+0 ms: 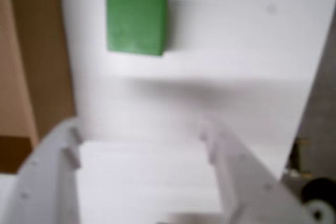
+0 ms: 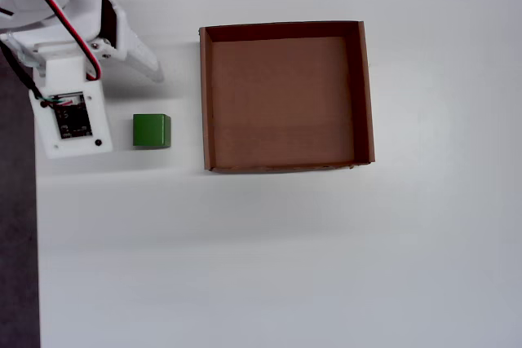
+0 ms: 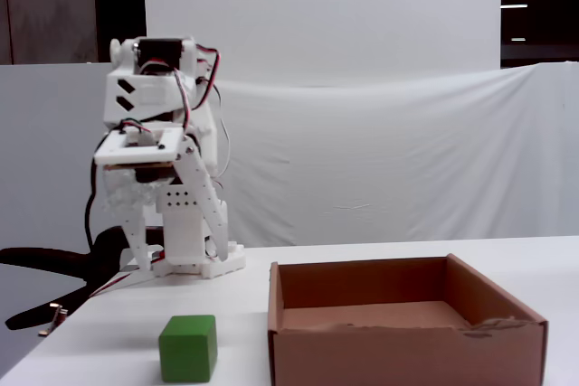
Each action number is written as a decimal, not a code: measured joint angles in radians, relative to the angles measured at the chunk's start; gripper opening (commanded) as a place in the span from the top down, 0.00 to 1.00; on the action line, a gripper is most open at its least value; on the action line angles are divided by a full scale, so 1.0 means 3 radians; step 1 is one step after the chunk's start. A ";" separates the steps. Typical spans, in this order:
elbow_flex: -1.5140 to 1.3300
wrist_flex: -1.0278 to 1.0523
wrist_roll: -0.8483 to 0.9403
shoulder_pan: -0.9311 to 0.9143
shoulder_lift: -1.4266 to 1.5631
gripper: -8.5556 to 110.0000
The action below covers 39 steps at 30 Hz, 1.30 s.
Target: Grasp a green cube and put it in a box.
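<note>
The small, solid bright-green cube [image 2: 152, 130] sits on the white counter [image 2: 269, 250] just beside the shallow brown cardboard box [image 2: 207, 103]. The white pincer [image 1: 142, 142] hangs open, empty. Probably light and rigid; grip 2 opposite flat faces.

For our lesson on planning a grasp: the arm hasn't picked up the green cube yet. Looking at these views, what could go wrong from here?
1. The green cube sits close beside the box wall, so a finger of the open gripper might knock the wall on its way down.
2. In the wrist view the cube lies straight up from the gap between the fingers; descending without recentring might push it aside.
3. Carried too low, the cube could catch the wall.
</note>
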State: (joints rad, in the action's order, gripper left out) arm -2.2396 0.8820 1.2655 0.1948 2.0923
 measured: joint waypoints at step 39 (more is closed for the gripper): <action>0.1002 -0.0470 -0.0225 0.0159 -0.1871 0.67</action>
State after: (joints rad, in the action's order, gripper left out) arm -1.9390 0.7409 1.1980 0.2424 1.5309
